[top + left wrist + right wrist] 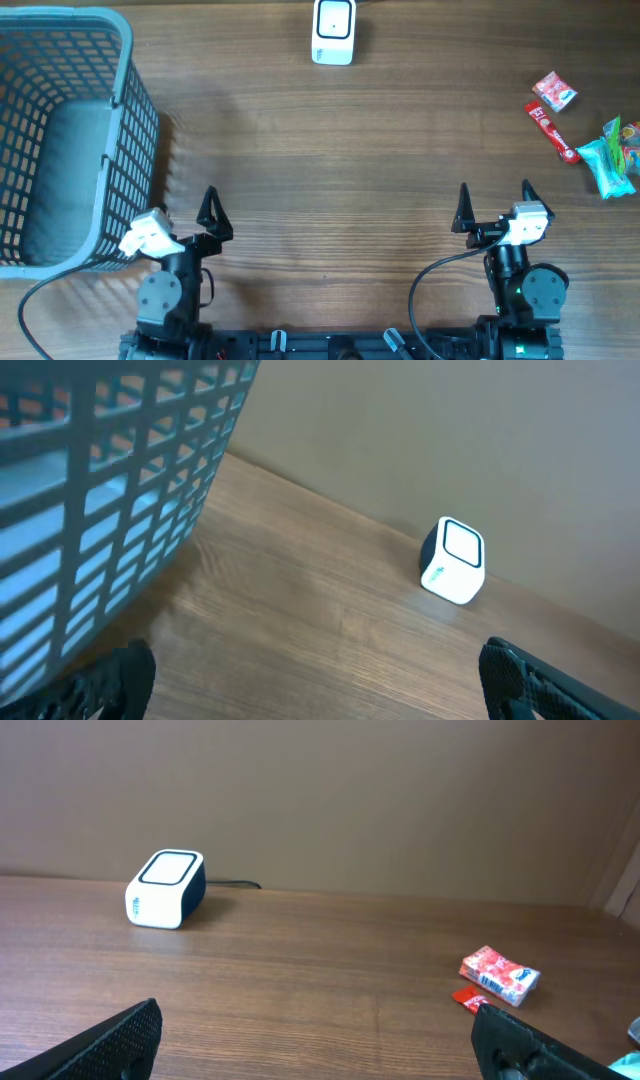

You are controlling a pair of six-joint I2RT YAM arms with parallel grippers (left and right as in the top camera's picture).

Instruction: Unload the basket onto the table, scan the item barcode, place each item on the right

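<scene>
The white barcode scanner stands at the far middle of the table, also seen in the left wrist view and the right wrist view. The items lie at the right: a red-and-white packet, a red stick pack and a green-blue bag. My left gripper is open and empty near the front edge, beside the basket. My right gripper is open and empty at the front right, well short of the items.
A grey plastic basket fills the left side of the table, its near corner touching or just over the left arm's wrist camera. Bare wooden tabletop lies between the grippers and the scanner.
</scene>
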